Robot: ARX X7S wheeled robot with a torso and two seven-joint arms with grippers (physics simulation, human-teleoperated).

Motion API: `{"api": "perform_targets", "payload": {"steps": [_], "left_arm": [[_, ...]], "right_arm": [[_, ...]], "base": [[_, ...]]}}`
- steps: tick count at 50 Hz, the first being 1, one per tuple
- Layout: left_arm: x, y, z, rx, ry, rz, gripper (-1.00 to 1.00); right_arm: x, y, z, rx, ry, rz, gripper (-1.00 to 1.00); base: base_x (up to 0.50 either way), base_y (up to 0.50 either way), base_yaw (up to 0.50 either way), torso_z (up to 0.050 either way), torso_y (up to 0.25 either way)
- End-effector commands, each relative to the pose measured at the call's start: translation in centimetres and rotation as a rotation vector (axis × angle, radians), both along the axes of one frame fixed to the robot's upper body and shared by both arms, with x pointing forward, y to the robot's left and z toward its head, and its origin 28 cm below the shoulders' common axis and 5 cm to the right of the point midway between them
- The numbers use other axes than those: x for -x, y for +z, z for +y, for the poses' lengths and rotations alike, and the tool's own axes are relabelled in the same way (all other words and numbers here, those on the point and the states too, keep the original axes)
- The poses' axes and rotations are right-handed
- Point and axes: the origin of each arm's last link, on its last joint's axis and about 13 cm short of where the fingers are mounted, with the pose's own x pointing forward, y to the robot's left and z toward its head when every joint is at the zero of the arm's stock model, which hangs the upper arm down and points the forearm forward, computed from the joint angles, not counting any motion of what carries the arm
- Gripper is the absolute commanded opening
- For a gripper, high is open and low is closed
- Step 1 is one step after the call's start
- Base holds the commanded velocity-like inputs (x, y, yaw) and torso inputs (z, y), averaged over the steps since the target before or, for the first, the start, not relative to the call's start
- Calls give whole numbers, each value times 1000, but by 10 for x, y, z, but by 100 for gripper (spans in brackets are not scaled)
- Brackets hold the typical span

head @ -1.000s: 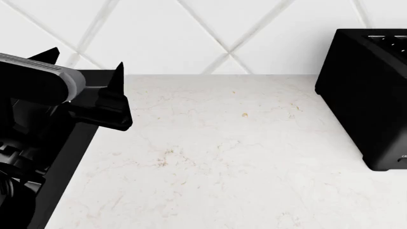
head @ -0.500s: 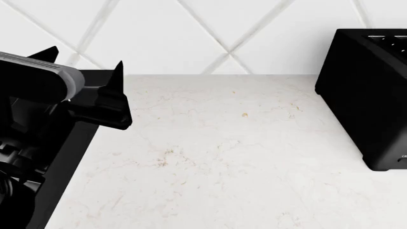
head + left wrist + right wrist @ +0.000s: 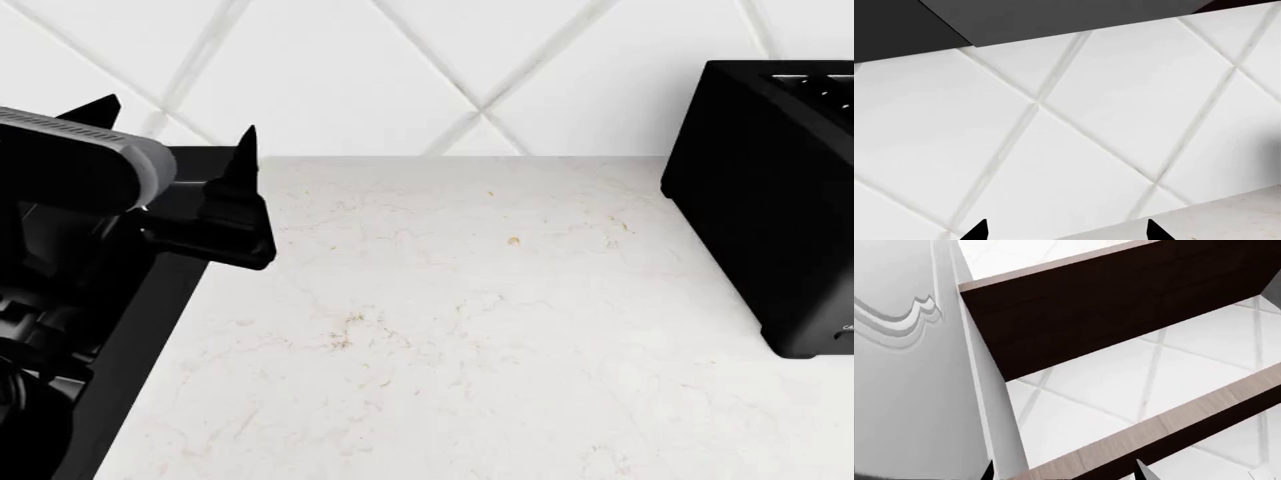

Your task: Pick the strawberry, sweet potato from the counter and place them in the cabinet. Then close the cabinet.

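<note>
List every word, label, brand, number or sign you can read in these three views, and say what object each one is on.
Toaster, low on its front at the picture's edge: a small pale marking, cut off and too small to read.
Counter, wall tiles, cabinet, left claw: no text or sign on any of them.
Nothing legible in either wrist view.

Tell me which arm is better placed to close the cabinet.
Probably right: the right tool faces the open cabinet, with the white door beside it. The left tool hovers by the stovetop, facing the tiled wall.
</note>
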Motion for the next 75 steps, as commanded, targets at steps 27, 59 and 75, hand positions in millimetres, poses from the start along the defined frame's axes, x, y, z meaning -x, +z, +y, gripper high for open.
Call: {"api": "perform_targets", "payload": {"steps": [27,59,75], "left_arm": [[0,0,-1,-6,2,-2,100],[-1,1,-1,-5,4,-3,100],[-2,-1,2,0,9,-2,100]], "right_arm": [[-10,75,4,-44,273,-265,100],[-35,124,10,-128,467,-373,100],[-74,147,49,62,585,-147,100]], "base": [[0,0,0,0,0],[0,0,0,1,0],[0,0,1,1,0]]}}
